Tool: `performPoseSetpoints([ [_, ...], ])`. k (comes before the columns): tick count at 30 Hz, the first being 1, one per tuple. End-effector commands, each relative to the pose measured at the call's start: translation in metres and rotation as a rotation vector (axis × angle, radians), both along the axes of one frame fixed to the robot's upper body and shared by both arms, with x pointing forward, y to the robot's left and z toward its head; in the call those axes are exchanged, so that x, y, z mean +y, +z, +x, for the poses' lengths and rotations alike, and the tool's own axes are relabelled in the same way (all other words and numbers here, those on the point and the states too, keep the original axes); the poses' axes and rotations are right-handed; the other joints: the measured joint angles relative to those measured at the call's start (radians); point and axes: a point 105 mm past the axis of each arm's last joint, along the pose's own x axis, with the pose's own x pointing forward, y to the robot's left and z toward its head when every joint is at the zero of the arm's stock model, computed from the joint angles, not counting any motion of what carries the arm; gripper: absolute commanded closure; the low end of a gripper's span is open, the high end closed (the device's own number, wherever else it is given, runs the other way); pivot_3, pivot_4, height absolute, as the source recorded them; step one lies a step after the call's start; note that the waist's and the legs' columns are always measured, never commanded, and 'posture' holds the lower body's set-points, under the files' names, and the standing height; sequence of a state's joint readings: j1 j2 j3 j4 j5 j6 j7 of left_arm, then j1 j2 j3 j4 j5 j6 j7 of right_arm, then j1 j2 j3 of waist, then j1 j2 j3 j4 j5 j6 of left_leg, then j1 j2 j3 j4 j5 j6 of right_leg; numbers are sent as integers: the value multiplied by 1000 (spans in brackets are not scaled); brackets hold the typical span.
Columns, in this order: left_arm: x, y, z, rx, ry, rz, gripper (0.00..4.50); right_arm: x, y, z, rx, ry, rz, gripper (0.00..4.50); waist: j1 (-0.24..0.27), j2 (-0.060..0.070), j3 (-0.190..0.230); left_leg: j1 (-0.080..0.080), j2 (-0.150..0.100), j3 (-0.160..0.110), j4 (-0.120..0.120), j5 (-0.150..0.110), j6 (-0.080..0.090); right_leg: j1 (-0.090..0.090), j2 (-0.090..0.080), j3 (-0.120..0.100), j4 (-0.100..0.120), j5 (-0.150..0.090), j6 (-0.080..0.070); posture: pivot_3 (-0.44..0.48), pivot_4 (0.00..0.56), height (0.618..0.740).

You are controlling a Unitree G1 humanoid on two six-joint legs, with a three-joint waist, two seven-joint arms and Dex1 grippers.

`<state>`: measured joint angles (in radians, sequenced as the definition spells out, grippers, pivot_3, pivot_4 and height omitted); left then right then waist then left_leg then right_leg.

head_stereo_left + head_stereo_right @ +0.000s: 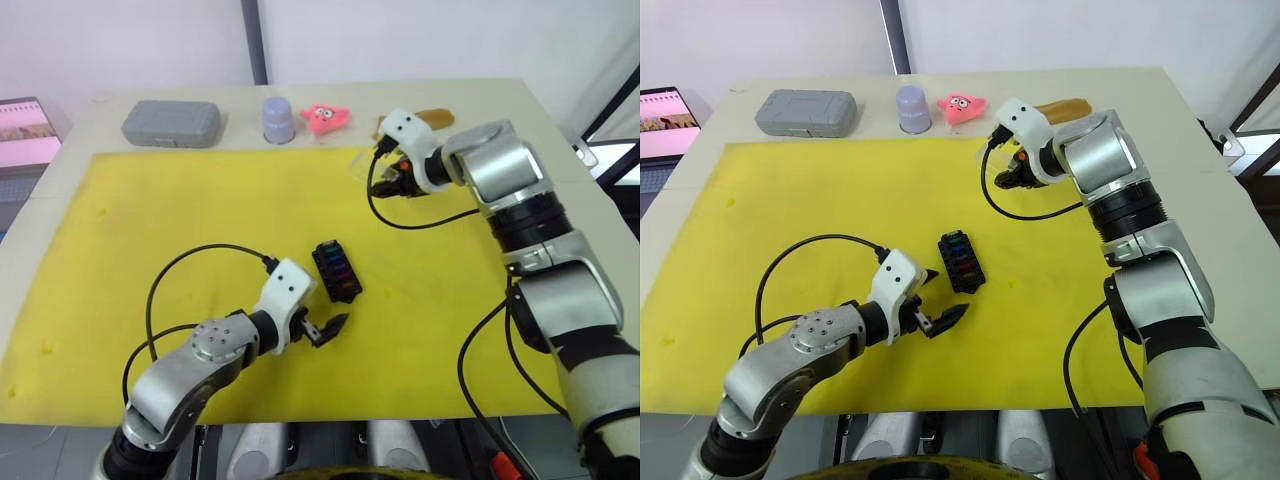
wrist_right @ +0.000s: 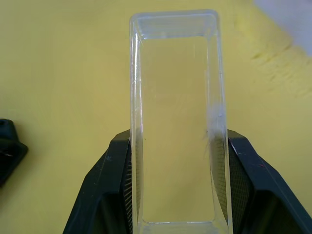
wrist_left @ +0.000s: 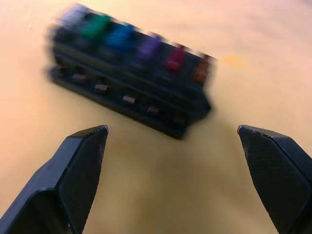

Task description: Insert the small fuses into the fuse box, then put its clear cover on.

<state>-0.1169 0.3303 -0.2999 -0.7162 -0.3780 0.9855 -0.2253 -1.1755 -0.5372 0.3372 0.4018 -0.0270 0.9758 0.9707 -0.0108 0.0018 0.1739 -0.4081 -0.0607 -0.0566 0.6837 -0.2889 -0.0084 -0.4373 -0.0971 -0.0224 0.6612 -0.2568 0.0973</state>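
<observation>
From the head camera, a pale table (image 1: 560, 110) carries a yellow mat (image 1: 200, 230) that covers most of its top, leaving a bare strip along the far edge and the right side. On that far strip, from left to right, stand a grey rounded case (image 1: 171, 123), a lavender cup (image 1: 278, 120) upside down, a pink toy (image 1: 325, 117) and a tan object (image 1: 435, 118) partly hidden by the right wrist. Behind the table is a white wall with a dark vertical post (image 1: 254, 40); a screen (image 1: 28, 130) sits off the table's far left corner.

The fuse box (image 1: 336, 270) lies on the mat near the middle, toward the near side, with the small fuses (image 1: 335, 267) seated in a coloured row along its top. The left gripper (image 1: 328, 329) hovers just near-left of the box, apart from it, fingers spread. The right gripper (image 1: 390, 180) is at the far right of the mat, close to the clear cover (image 1: 362, 164).

In the left wrist view, the two black fingers (image 3: 73, 175) stand wide apart over the mat, with the fuse box (image 3: 129, 92) lying beyond them, untouched; its fuses (image 3: 141, 46) show green, teal, purple, red and tan.

In the right wrist view, the fingers (image 2: 109, 190) are clamped on the long sides of the clear cover (image 2: 175, 117), which is held above the yellow mat (image 2: 58, 73).
</observation>
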Motion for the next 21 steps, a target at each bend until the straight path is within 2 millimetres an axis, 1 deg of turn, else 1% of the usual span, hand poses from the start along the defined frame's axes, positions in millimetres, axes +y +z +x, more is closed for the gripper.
performPoseSetpoints([
  [1, -7, 6, 8, -59, 83, -36, 0, 7, 26, -5, -75, 22, 40, 2784, 2, 0, 0, 0, 0, 0, 0, 0, 0, 0, 0, 0, 0, 0, 0, 0, 150, 731],
  [6, -15, 2, 16, -67, 132, -63, 0, 12, 31, -10, -91, 31, 50, 2784, 1, 0, 0, 0, 0, 0, 0, 0, 0, 0, 0, 0, 0, 0, 0, 0, 150, 731],
  [8, -15, 0, 19, -69, 139, -58, 0, 13, 31, -11, -97, 32, 48, 2784, 1, 0, 0, 0, 0, 0, 0, 0, 0, 0, 0, 0, 0, 0, 0, 0, 150, 731],
  [10, -12, -3, 20, -73, 148, -46, 0, 13, 31, -12, -98, 34, 46, 2784, 1, 0, 0, 0, 0, 0, 0, 0, 0, 0, 0, 0, 0, 0, 0, 0, 150, 731],
  [12, -6, -4, 20, -79, 154, -29, 0, 13, 31, -13, -101, 36, 43, 2784, 0, 0, 0, 0, 0, 0, 0, 0, 0, 0, 0, 0, 0, 0, 0, 0, 150, 731],
  [16, 20, -2, 27, -100, 199, 7, 0, 13, 32, -13, -108, 40, 43, 2784, -1, 0, 0, 0, 0, 0, 0, 0, 0, 0, 0, 0, 0, 0, 0, 0, 150, 731],
  [21, 47, 3, 30, -121, 219, 47, 0, 16, 31, -15, -113, 55, 49, 2784, -2, 0, 0, 0, 1, 0, 0, 0, 0, 0, 0, 0, 0, 0, 0, 0, 150, 731],
])
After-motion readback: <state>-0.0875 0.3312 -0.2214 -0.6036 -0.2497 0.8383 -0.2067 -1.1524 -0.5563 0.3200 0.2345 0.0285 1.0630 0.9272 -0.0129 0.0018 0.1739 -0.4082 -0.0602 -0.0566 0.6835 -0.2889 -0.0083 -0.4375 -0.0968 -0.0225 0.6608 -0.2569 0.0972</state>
